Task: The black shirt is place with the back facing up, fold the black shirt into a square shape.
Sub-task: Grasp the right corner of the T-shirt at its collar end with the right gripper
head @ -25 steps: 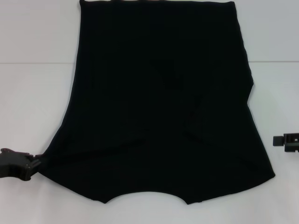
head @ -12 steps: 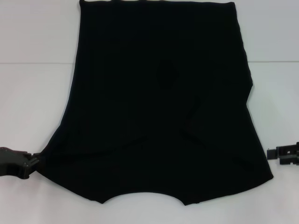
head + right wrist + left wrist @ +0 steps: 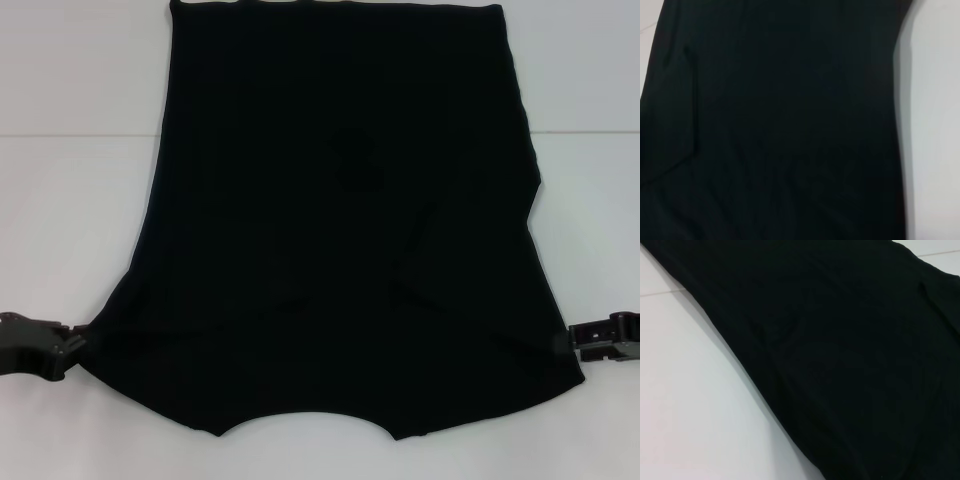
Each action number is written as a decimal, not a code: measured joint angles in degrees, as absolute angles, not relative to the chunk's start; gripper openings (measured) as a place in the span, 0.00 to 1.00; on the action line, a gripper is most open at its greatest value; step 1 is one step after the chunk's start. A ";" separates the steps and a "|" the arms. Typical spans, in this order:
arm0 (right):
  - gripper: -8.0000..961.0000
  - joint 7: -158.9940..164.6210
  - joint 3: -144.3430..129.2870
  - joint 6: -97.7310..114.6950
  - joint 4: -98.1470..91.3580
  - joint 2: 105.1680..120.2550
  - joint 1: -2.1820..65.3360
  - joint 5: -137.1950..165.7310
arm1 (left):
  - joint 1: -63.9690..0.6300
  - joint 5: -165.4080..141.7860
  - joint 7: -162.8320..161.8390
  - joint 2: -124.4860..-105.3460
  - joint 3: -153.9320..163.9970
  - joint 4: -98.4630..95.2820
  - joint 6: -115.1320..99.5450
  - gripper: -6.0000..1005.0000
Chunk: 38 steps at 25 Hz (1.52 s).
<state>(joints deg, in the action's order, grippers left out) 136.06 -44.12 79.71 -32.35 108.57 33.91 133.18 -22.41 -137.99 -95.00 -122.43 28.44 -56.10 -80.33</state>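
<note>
I see the white table (image 3: 70,230) filling the whole scene, with one thin seam line running from left to right across its far half. On it lies the black shirt (image 3: 340,230), which is the biggest thing on the table and covers the middle of it from the far edge of my head view almost to the near edge. The shirt is spread flat, narrower at the far side and wider at the near side, and its near edge has a curved cut in the middle, which is the neckline. There are some soft creases in the cloth a little right of the middle. In the left wrist view the shirt (image 3: 850,360) fills most of the picture and its edge runs slanted over the white table (image 3: 685,405); in the right wrist view the shirt (image 3: 780,125) also fills nearly all, with a strip of the table (image 3: 935,125) beside it. The left gripper (image 3: 78,344) is low at the near left corner of the shirt, and its tip touches the cloth edge there; I cannot tell if the fingers are apart or together. The right gripper (image 3: 570,338) is at the near right side of the shirt, its tip meeting the cloth edge, and here too I cannot tell how its fingers stand.
</note>
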 joint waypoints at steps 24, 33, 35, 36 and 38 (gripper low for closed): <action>0.67 135.85 -44.48 81.36 -31.83 110.73 36.55 133.15 | -22.64 -137.63 -94.67 -122.43 28.12 -56.08 -79.80 0.07; 0.58 135.63 -46.71 81.73 -32.48 110.92 36.74 133.20 | -22.84 -137.63 -94.65 -122.43 28.12 -56.07 -79.71 0.07; 0.52 135.84 -47.39 81.62 -32.62 110.92 36.74 133.21 | -22.96 -137.63 -94.65 -122.43 28.12 -56.07 -79.71 0.07; 0.49 135.92 -47.53 81.54 -32.65 110.92 36.74 133.22 | -23.00 -137.63 -94.65 -122.43 28.12 -56.07 -79.71 0.07; 0.43 135.94 -47.52 81.42 -32.69 110.96 36.74 133.40 | -23.07 -137.63 -94.67 -122.43 28.13 -56.11 -79.71 0.07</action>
